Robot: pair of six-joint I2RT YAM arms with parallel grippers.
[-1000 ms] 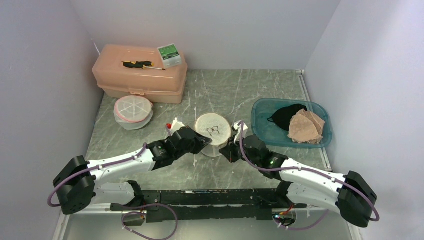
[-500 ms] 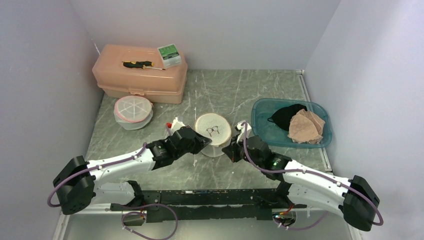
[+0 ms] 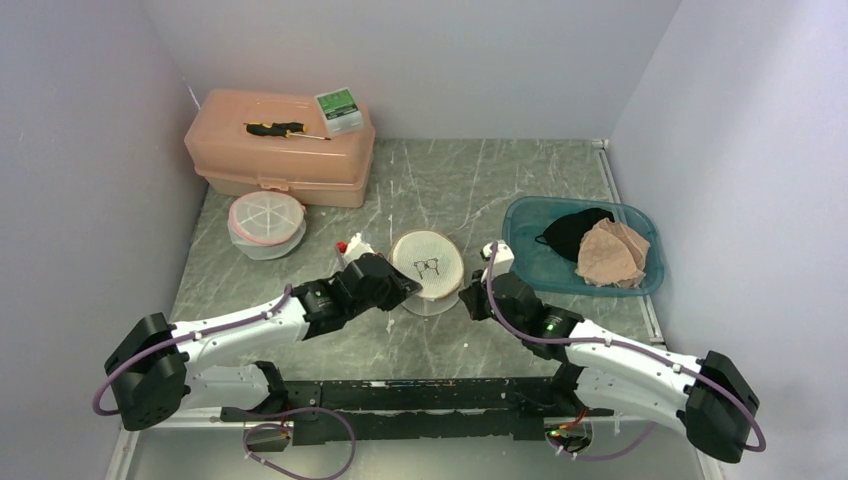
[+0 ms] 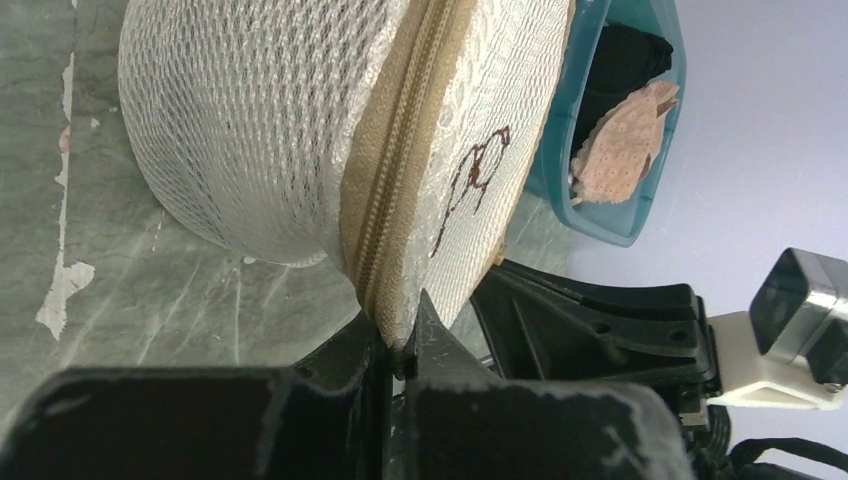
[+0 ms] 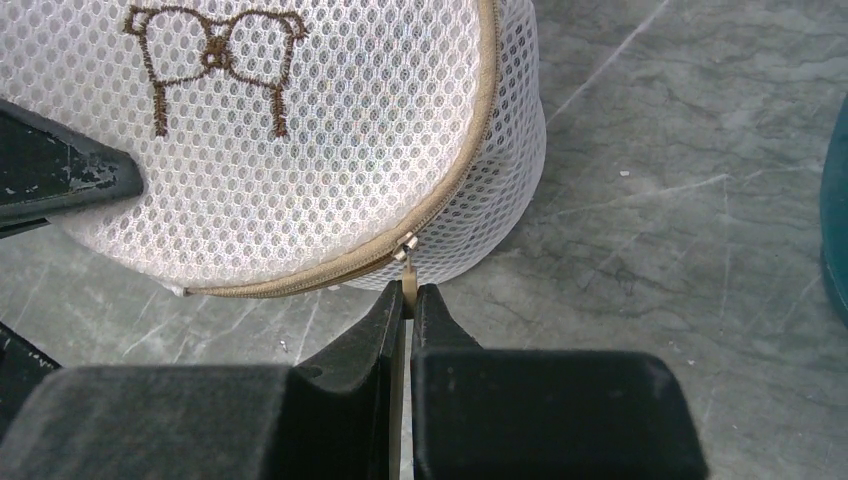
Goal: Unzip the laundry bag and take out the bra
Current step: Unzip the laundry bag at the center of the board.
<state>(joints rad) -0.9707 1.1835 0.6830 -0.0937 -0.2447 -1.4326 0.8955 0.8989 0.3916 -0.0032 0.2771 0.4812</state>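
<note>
pulling from here is where i expect trouble. my right gripper (image 5: 405, 292) is clenched on the small zipper pull (image 5: 404, 262), with only its thin tab between the jaws. a tug off the line of the zipper (image 5: 330, 272) could let the tab slide out, or jam the slider on the curve. my left gripper (image 4: 400, 338) is pinched shut on the laundry bag (image 4: 250, 130), right at the zipper seam. that bite looks shallow to me. if it gives, the whole bag would likely drag across the table (image 3: 480, 180) with the pull instead of opening. the mesh is soft too, so it may bunch ahead of the slider.

the bag sits on the table between the two grippers, its embroidered lid facing up. the left gripper grips its near left edge, and the right gripper meets its near right side at the pull. i see no gap in the zipper yet, so i judge the unzipping has barely started. the bra i take to be inside, but the mesh hides it. farther right, just past the right gripper, a teal tub (image 3: 528, 255) holds some garments.
</note>
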